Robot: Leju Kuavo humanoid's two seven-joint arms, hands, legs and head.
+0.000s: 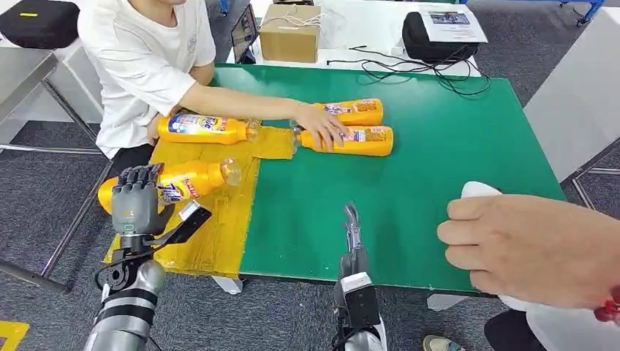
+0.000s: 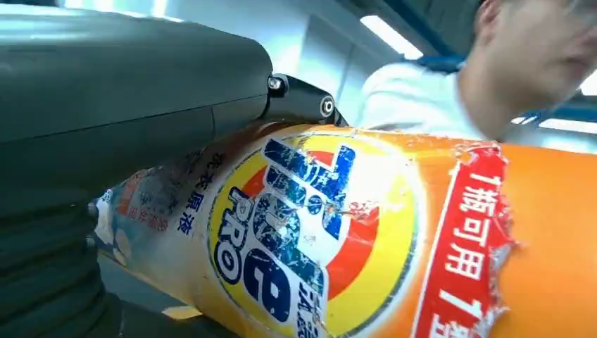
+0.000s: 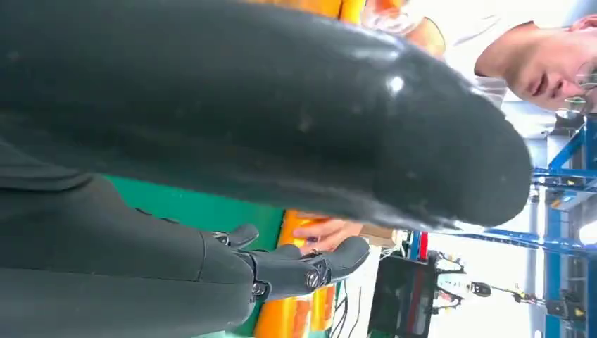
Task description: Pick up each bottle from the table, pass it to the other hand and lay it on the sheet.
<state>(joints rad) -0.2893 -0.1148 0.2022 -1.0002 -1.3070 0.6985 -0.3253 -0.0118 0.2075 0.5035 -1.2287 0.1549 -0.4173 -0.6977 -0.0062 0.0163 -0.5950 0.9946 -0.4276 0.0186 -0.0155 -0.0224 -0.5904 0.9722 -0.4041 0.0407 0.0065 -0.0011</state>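
My left hand [image 1: 137, 203] grips an orange detergent bottle [image 1: 191, 181] lying sideways low over the yellow sheet [image 1: 216, 238]; its label [image 2: 317, 232] shows close up beside the hand [image 2: 105, 105]. A second orange bottle [image 1: 207, 128] lies on the far part of the sheet. Two more bottles [image 1: 358, 140] [image 1: 357, 111] lie on the green table [image 1: 439, 183], and a person's hand [image 1: 323, 128] rests on the nearer one. My right hand [image 1: 353, 235] hangs over the table's near edge with its fingers [image 3: 296, 267] straight and nothing in them.
A person in a white shirt [image 1: 139, 58] sits at the table's far left. Another person's hand [image 1: 526, 248] with a white cloth is at the near right. A cardboard box [image 1: 290, 33], a black bag [image 1: 439, 36] and cables [image 1: 409, 66] lie behind the table.
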